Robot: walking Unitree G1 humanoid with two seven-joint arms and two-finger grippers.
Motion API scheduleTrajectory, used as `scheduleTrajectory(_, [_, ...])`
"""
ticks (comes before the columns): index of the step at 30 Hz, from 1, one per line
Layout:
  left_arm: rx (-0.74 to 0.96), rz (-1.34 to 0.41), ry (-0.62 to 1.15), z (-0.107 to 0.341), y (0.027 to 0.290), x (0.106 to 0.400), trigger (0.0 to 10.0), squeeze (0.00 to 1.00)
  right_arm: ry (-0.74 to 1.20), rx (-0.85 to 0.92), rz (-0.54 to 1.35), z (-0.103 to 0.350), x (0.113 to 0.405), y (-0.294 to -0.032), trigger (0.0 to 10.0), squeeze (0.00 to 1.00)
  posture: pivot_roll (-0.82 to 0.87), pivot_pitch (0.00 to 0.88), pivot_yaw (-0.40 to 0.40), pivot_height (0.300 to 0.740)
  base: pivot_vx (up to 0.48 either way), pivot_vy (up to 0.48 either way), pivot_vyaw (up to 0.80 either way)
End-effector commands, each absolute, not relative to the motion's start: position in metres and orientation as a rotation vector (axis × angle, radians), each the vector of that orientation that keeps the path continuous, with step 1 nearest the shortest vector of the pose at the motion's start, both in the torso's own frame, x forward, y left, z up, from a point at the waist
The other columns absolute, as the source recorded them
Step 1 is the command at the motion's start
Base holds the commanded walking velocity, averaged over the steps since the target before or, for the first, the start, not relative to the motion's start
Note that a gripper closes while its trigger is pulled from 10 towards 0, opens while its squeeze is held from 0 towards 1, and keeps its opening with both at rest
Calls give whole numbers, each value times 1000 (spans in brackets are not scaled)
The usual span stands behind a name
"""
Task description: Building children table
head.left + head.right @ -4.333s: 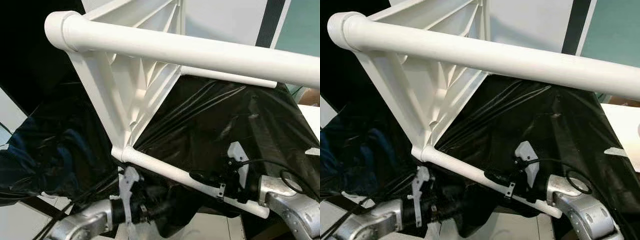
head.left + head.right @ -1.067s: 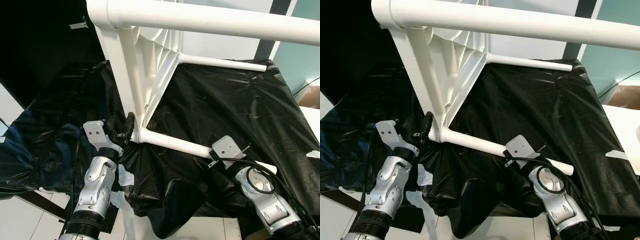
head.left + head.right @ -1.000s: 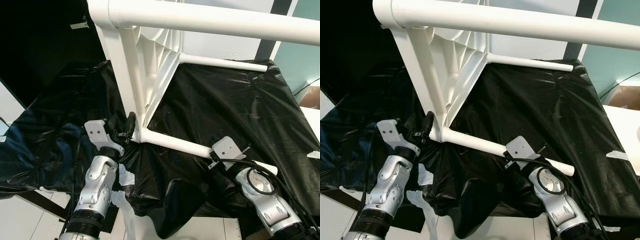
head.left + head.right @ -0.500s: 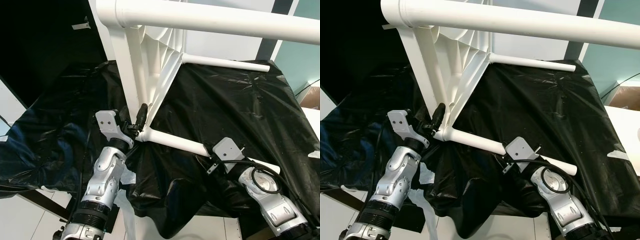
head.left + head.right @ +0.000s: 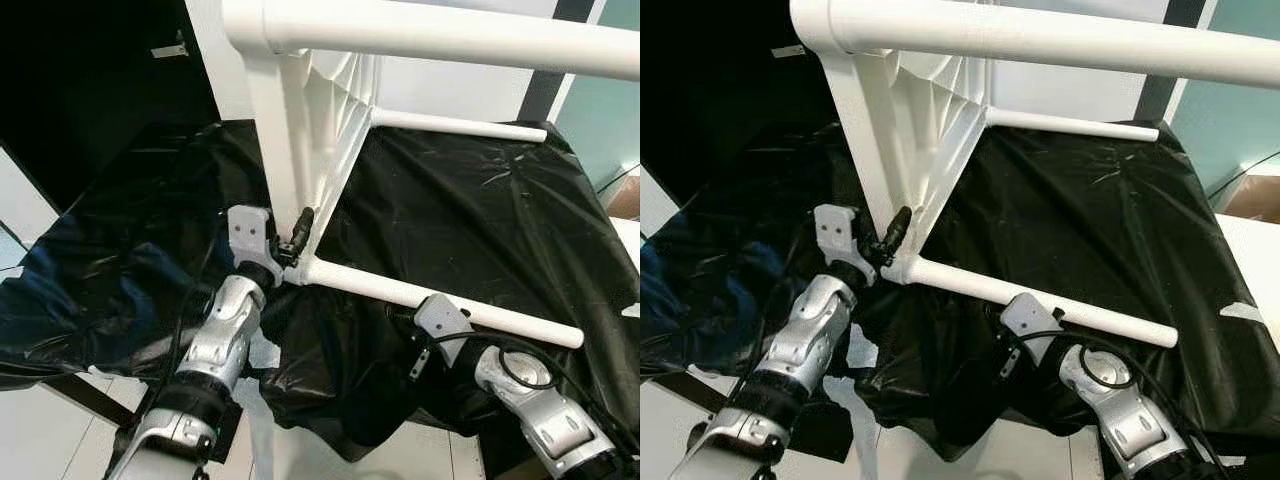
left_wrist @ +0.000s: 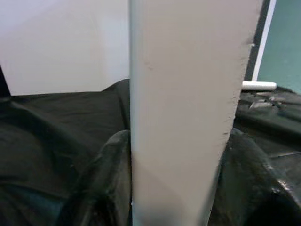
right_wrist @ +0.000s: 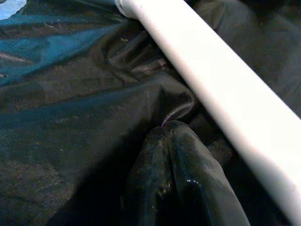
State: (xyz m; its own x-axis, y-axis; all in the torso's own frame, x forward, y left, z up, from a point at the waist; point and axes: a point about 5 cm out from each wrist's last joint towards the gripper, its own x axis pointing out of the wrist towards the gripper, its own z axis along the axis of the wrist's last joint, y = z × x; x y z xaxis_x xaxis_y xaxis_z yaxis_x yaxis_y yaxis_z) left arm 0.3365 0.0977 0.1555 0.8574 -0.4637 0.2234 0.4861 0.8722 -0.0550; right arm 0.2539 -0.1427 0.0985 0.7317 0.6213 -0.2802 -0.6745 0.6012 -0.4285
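Children's table [image 5: 300, 110], white and tipped on its side over the black sheet [image 5: 480, 220], is pinched at the lower leg joint by the left gripper [image 5: 297, 240], while the right gripper [image 7: 176, 155], fingers together and empty, is beside that leg; steady it and lower slowly.

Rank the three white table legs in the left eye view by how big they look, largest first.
1. Top leg: thickest, but nearest the camera, so unsure.
2. Near leg lying on the black sheet.
3. Far leg: thinnest, but farthest away.
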Motion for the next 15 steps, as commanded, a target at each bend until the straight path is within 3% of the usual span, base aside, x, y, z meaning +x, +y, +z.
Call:
scheduleTrajectory(1, [-72,-764,-208,156,77,329,0,0,127,-516,759,97,253,-143,10000,0,-16,0,86,740,0,0,0])
scheduleTrajectory(5, [-89,-744,-212,155,81,326,0,0,175,-577,720,89,256,-150,10000,0,-20,0,90,740,0,0,0])
scheduleTrajectory(15, [-89,-543,-220,140,125,302,0,0,246,-697,634,91,281,-175,10000,0,27,0,72,740,0,0,0])
